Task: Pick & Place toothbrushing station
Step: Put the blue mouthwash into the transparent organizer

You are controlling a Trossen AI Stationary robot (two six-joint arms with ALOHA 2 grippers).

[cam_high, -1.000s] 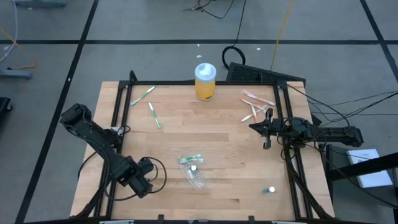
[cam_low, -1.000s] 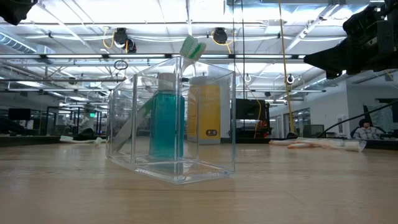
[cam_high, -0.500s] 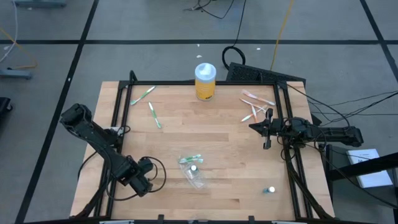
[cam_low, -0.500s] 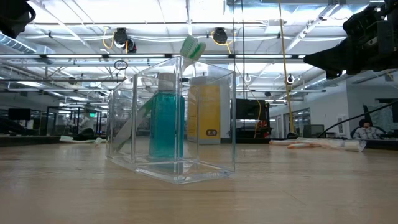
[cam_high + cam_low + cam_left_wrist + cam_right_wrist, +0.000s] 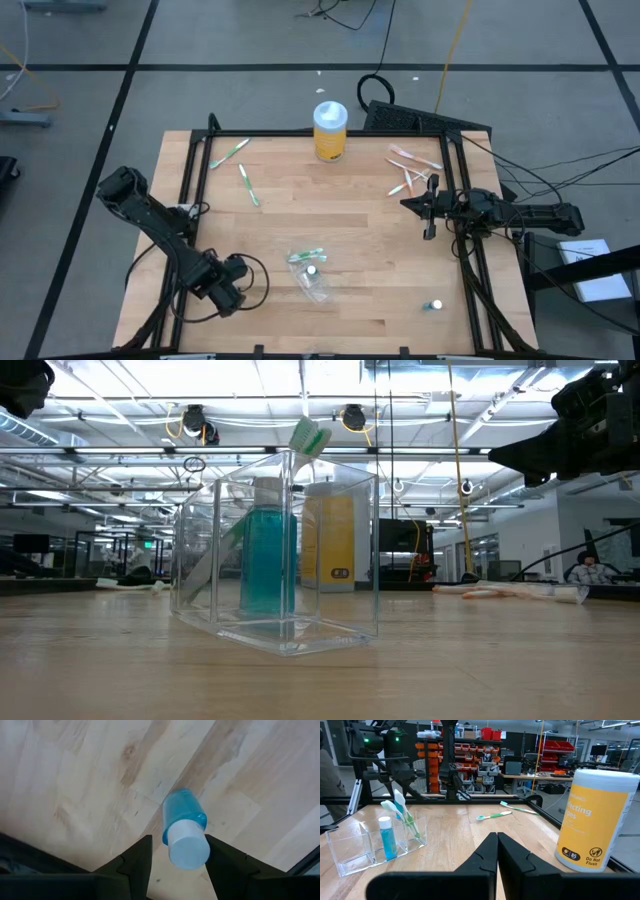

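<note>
One clear toothbrushing station (image 5: 311,275) stands mid-worktop, near the left end effector (image 5: 238,283), which hovers over a blue bottle (image 5: 184,829); right end effector (image 5: 428,208), well apart, closed.

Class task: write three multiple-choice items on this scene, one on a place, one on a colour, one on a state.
1. In the high view, the jar stands: A. by the table's top edge; B. bottom-left corner; C. on the floor.
2. The bottle inside the station is: A. red; B. teal; C. black.
3. The right claw is: A. open; B. shut on a brush; C. shut, empty.
Key: A, it sits mid top edge; B, teal shows through the clear wall; C, closed with nothing between.
</note>
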